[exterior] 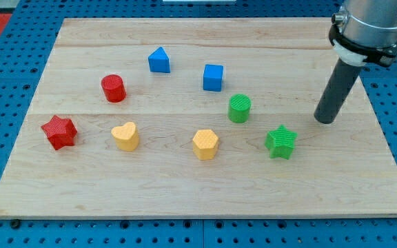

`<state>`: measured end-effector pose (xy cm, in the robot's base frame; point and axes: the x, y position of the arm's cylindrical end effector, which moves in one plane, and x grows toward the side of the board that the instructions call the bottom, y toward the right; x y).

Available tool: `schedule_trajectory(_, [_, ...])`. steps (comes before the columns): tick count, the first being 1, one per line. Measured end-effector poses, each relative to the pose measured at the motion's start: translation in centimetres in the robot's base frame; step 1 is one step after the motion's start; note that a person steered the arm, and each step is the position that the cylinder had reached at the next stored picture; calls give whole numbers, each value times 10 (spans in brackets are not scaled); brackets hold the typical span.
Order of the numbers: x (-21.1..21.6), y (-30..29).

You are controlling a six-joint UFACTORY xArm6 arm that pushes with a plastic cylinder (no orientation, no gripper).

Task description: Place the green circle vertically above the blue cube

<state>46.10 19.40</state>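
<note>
- claw-wise, none is fitted, so nothing can be released, clenched or grasped: my tip [326, 120] is the bare end of a dark rod, resting on the wooden board [185, 196] at the view's right, touching no block.
- green circle [239, 108] sits well to the view's left of my tip, just below and right of the blue cube [213, 77]; the two are near but apart.
- the goal spot, as i judge it, is the bare wood toward the view's top from the cube, so the circle has to travel round the cube, not through it.
- risk one: a straight shove up-left would drive the circle into the cube and move the very marker i am measuring against.
- risk two: the green star [281, 141] lies just below-left of my tip; a low sweep toward the circle could clip it and drag it along.
- risk three: a round block may roll off the side of a thin rod if i push off-centre, sending it toward the blue triangle block [159, 60] or the yellow hexagon [205, 144].
- pose: the rod leans slightly, its top toward the view's right under the grey wrist collar [367, 27] at the upper right corner.
</note>
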Motion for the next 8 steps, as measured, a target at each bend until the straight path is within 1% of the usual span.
schedule_trajectory(1, [-1,-51])
schedule_trajectory(2, [5,-88])
schedule_trajectory(3, [24,-106])
schedule_trajectory(4, [15,-164])
schedule_trajectory(5, [1,-163])
schedule_trajectory(6, [-17,-103])
schedule_trajectory(7, [-43,-85])
schedule_trajectory(8, [-49,-50])
